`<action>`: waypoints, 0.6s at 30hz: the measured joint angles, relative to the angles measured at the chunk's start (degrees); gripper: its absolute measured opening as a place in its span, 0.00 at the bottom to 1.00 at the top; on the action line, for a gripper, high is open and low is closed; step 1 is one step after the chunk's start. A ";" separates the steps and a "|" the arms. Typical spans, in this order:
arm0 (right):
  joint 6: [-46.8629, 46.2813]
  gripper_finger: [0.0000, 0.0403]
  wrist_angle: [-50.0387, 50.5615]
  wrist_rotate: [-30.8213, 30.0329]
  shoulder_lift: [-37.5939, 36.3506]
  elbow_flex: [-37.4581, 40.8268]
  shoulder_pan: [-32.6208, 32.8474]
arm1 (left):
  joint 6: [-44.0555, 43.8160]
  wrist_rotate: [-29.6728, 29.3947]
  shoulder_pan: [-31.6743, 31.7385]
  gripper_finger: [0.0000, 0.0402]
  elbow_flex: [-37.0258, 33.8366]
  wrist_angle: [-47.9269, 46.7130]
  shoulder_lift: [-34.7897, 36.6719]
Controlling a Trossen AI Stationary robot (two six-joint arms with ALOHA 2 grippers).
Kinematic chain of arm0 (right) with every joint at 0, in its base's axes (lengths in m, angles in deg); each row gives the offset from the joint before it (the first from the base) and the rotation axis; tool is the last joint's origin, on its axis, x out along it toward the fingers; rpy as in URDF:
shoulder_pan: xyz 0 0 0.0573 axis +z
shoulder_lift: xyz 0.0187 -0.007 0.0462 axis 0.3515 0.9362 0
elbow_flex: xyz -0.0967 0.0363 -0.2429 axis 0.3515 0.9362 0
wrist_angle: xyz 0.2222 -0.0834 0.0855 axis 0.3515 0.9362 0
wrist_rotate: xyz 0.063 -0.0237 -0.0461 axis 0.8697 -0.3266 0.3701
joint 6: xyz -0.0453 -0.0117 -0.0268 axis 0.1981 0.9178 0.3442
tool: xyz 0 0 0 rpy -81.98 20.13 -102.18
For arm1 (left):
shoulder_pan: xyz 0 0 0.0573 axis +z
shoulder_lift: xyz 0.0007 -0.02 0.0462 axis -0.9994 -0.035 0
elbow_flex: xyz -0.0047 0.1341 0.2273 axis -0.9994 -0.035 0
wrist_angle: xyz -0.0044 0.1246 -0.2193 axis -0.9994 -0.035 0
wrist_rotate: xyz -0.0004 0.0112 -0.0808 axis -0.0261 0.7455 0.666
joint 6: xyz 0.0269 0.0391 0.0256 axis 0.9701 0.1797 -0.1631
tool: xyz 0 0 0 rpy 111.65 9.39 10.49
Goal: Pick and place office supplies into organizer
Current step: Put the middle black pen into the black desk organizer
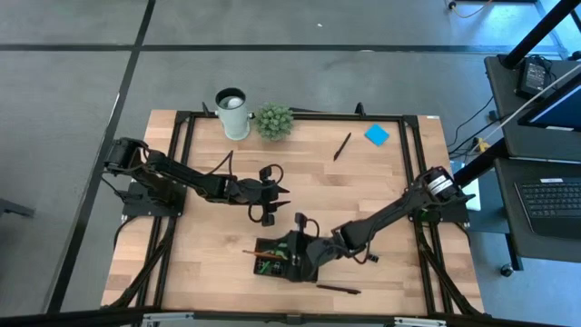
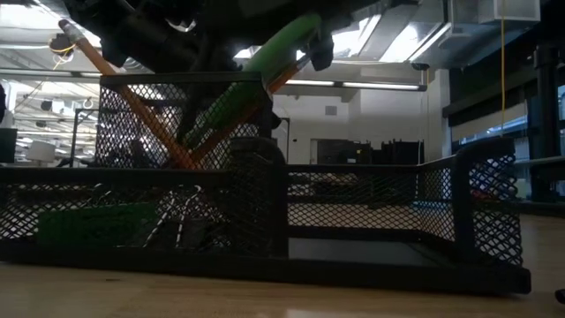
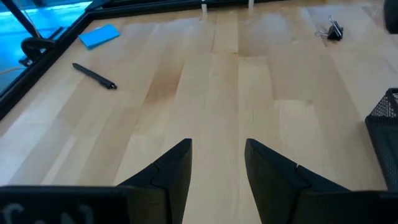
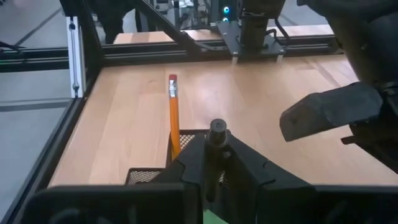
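Observation:
The black mesh organizer (image 1: 270, 266) sits near the table's near edge. In the low view the organizer (image 2: 371, 221) holds green-handled scissors (image 2: 265, 62), orange pencils (image 2: 141, 115) and a green eraser (image 2: 93, 223). My right gripper (image 1: 298, 245) hovers over it, shut on a black pen (image 4: 216, 132); an orange pencil (image 4: 173, 118) leans beside it. My left gripper (image 1: 270, 193) is open above bare wood, just beyond the organizer. Loose items on the table are a black pen (image 1: 341, 145), a blue sticky pad (image 1: 377, 134), a second pen (image 1: 338, 289) and a binder clip (image 1: 370, 258). My right gripper pinches the black pen between its two fingers (image 4: 249, 163). The pen's round end (image 4: 216, 126) sticks out past the fingertips. The pen is lifted over the organizer's mesh wall (image 4: 149, 174); its lower part is hidden by the fingers.
A white cup (image 1: 232, 112) and a small potted plant (image 1: 273, 120) stand at the far edge. A black frame rail (image 1: 413, 163) rings the table. In the left wrist view the pen (image 3: 94, 76), blue pad (image 3: 99, 35) and binder clip (image 3: 333, 30) lie on open wood.

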 joint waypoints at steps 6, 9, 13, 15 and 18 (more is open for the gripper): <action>0.50 0.12 -1.00 -1.00 0.25 0.08 0.00 | 0.06 0.94 0.00 0.36 0.00 -0.37 0.00; 0.16 0.12 -1.53 -0.95 0.30 0.13 0.26 | 0.48 1.14 0.00 0.36 0.00 -0.38 0.00; 0.75 0.15 -1.60 -0.95 0.34 0.15 0.57 | 0.48 1.15 0.00 0.36 0.00 -0.43 0.00; 0.17 0.17 -1.58 -0.93 0.34 0.15 0.57 | 0.48 1.15 0.00 0.36 0.00 -0.43 0.00; 0.01 0.19 -1.71 -0.69 0.41 0.15 0.62 | 0.46 1.31 0.00 0.36 0.00 -0.43 0.00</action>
